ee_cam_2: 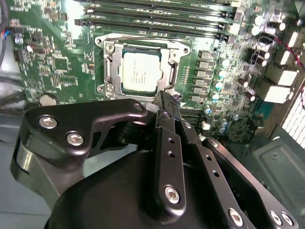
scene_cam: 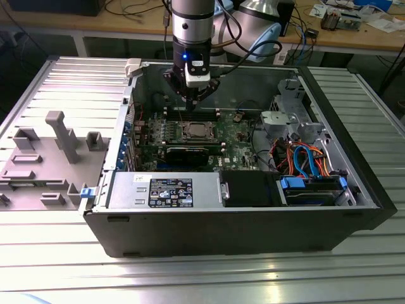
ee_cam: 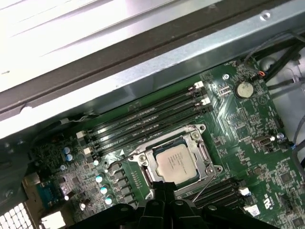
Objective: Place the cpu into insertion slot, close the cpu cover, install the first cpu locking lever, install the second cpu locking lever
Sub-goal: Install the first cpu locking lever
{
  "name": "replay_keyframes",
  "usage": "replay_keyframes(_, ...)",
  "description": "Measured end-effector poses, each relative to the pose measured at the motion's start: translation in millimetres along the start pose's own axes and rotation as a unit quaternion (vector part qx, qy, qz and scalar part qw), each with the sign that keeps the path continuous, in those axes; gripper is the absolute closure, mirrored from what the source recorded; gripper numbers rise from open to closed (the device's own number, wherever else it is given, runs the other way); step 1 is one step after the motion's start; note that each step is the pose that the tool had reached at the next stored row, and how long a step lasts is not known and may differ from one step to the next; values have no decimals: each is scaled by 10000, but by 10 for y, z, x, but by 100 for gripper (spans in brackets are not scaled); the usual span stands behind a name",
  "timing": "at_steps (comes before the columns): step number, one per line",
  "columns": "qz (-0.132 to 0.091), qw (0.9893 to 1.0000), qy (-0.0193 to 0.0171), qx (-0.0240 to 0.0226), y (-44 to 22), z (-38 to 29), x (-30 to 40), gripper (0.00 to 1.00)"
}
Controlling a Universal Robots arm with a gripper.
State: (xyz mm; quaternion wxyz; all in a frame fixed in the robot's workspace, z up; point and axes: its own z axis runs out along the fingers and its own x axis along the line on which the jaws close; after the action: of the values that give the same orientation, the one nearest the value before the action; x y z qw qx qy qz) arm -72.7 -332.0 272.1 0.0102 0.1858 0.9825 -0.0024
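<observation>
The cpu [ee_cam_2: 139,71] [ee_cam: 176,163] lies flat in its socket on the green motherboard [scene_cam: 242,136], silver-grey top up. The cpu cover [ee_cam_2: 111,71] [ee_cam: 206,153], a silvery frame, lies down around it with the chip showing through its window. A thin wire locking lever [ee_cam: 206,183] angles out from one corner of the socket. My gripper [scene_cam: 192,99] [ee_cam_2: 166,100] [ee_cam: 164,190] hangs a little above the socket's edge, fingers together and holding nothing. In the exterior view the socket [scene_cam: 193,131] sits just in front of and below the gripper.
Rows of memory slots [ee_cam: 147,121] run beside the socket. A black card [scene_cam: 186,152], a power supply [scene_cam: 164,190], a blue drive bay [scene_cam: 310,187] and orange and blue cables [scene_cam: 297,155] fill the case. Grey fixtures [scene_cam: 60,136] stand on the table at the exterior view's left.
</observation>
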Motion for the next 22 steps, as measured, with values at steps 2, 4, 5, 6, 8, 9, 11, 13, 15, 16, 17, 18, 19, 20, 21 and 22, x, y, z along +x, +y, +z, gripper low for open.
replay_keyframes(2,-176,9998,0,-4,0,0,0,89)
replay_keyframes(4,-205,9998,0,-5,0,0,0,89)
replay_keyframes(5,-206,9998,0,-5,0,0,0,89)
replay_keyframes(6,-207,9998,0,-4,0,0,0,89)
replay_keyframes(8,-207,9998,0,-4,0,0,0,89)
replay_keyframes(9,-207,9998,0,-4,0,0,0,89)
replay_keyframes(11,-207,9998,0,-4,0,0,0,89)
replay_keyframes(13,-208,9998,0,-4,0,0,0,89)
replay_keyframes(15,-208,9998,0,-5,0,0,0,89)
replay_keyframes(16,-207,9998,0,-5,-1,1,4,89)
replay_keyframes(17,-207,9998,0,-5,-4,0,9,89)
replay_keyframes(18,-207,9998,0,-5,-5,0,14,89)
replay_keyframes(19,-207,9998,0,-4,-9,-1,23,89)
replay_keyframes(20,-207,9998,0,-5,-14,-1,34,89)
replay_keyframes(21,-207,9998,0,-5,-20,-1,50,89)
replay_keyframes(22,-207,9998,0,-5,-23,-1,58,89)
